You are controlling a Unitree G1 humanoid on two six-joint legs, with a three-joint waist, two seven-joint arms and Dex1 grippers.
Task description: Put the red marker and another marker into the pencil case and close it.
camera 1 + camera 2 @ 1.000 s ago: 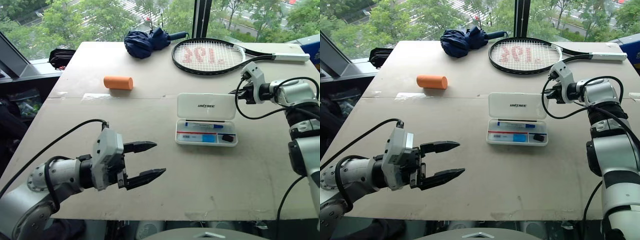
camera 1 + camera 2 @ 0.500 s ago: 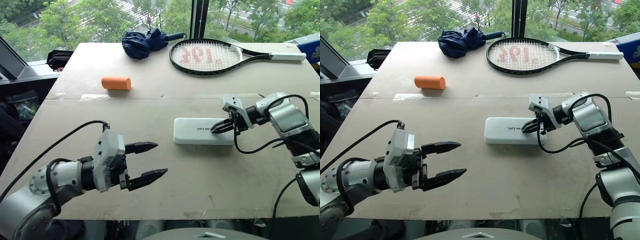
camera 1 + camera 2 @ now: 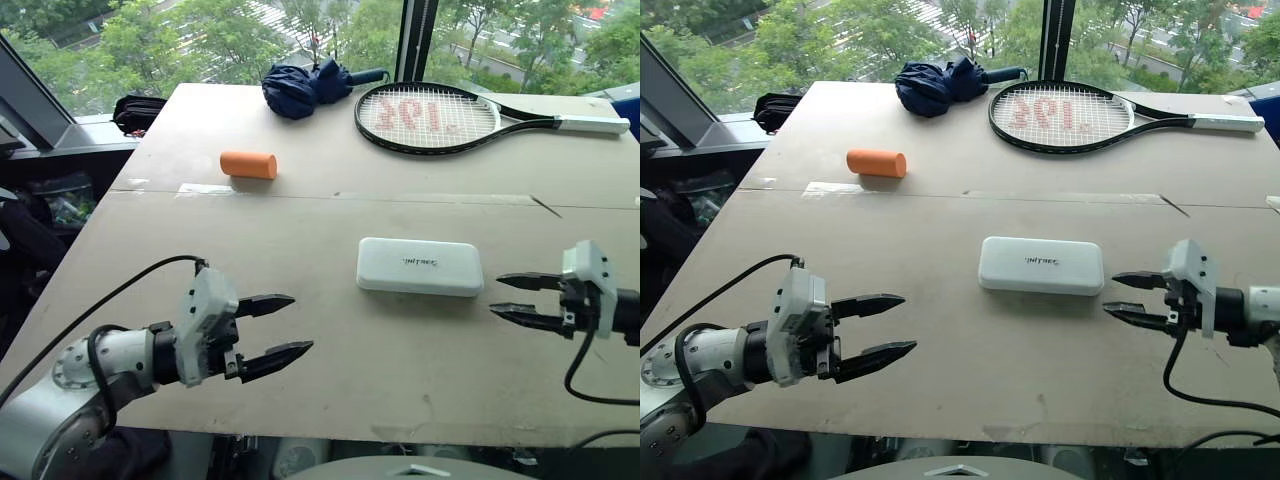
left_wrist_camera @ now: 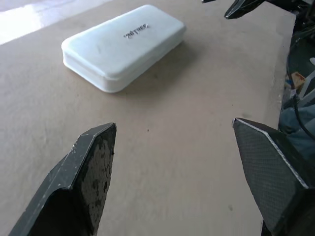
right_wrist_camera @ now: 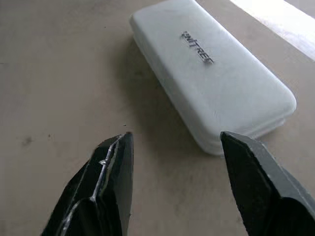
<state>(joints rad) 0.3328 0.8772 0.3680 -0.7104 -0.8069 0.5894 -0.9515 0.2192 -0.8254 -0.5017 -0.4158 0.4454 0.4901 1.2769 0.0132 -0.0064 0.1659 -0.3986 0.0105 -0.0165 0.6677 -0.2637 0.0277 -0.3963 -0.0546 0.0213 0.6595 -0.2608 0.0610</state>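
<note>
The pencil case [image 3: 420, 267] lies flat at centre right of the head views with its lid down and logo text up, so the closing step looks done; no marker lies loose on the desk [image 3: 300, 230], which suggests both are inside, though the contents are hidden. The right pincer [image 3: 520, 298] hovers just right of the case, fingers apart and empty, apart from it. The left pincer [image 3: 268, 330] hangs at lower left, also spread wide and empty, well apart from the case. Bare board surrounds the case on all sides. The orange cylinder [image 3: 248, 165], folded umbrella [image 3: 305, 85] and tennis racket [image 3: 430, 117] sit along the upper part, well clear. The near desk edge runs just below both pincers.
</note>
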